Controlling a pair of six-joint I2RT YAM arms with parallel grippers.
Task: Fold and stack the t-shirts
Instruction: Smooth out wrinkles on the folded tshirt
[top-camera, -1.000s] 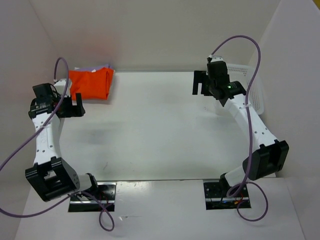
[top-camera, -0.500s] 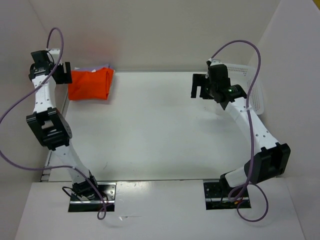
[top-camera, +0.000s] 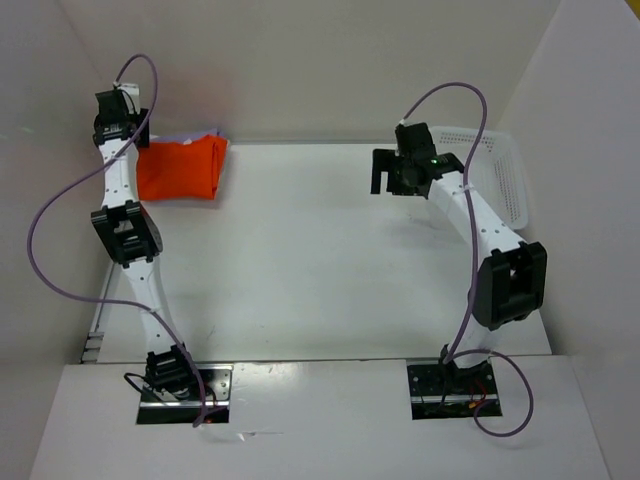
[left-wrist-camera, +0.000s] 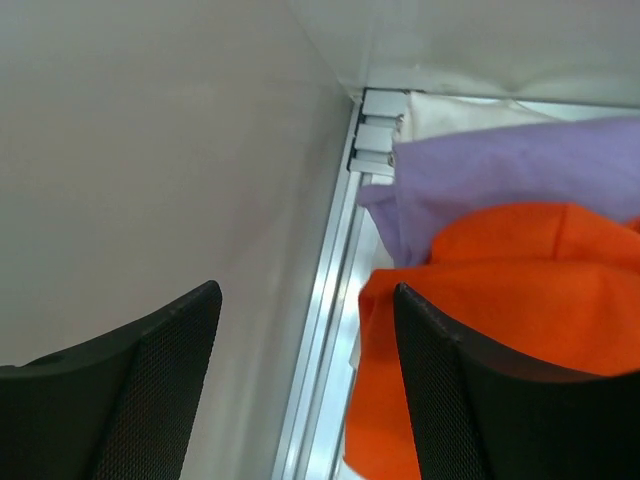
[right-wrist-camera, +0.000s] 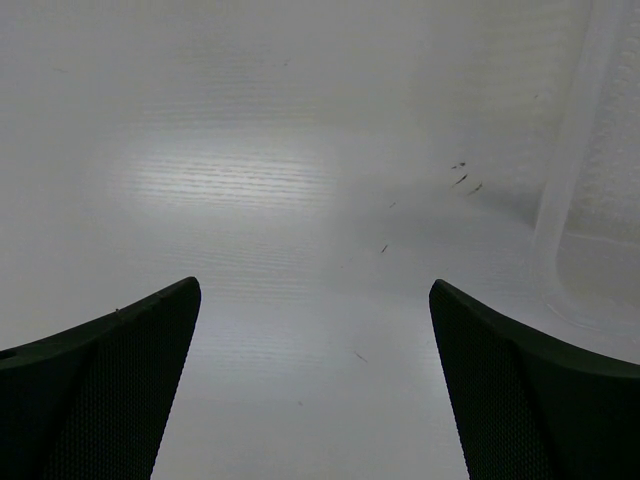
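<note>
The t-shirts lie stacked in the table's far left corner. The orange t-shirt (top-camera: 180, 170) is on top. In the left wrist view the orange t-shirt (left-wrist-camera: 520, 280) covers a purple one (left-wrist-camera: 500, 170), and a white one (left-wrist-camera: 450, 112) shows at the back. My left gripper (top-camera: 122, 125) hangs at the stack's left edge by the wall. Its jaws (left-wrist-camera: 305, 400) stand open, with the wall, the table's metal rail and the orange cloth's edge showing between them; the right finger is in front of the orange cloth. My right gripper (top-camera: 385, 172) is open (right-wrist-camera: 315, 390) over bare table, holding nothing.
A white mesh basket (top-camera: 505, 170) stands at the far right, its wall just right of the right gripper (right-wrist-camera: 590, 200). The left wall (left-wrist-camera: 150, 150) and a metal rail (left-wrist-camera: 325, 330) run close beside the left gripper. White walls enclose the table.
The left arm has stretched out and swung from the table's left side up to the far left corner, and its jaws have narrowed a little. The right gripper has shifted slightly left.
</note>
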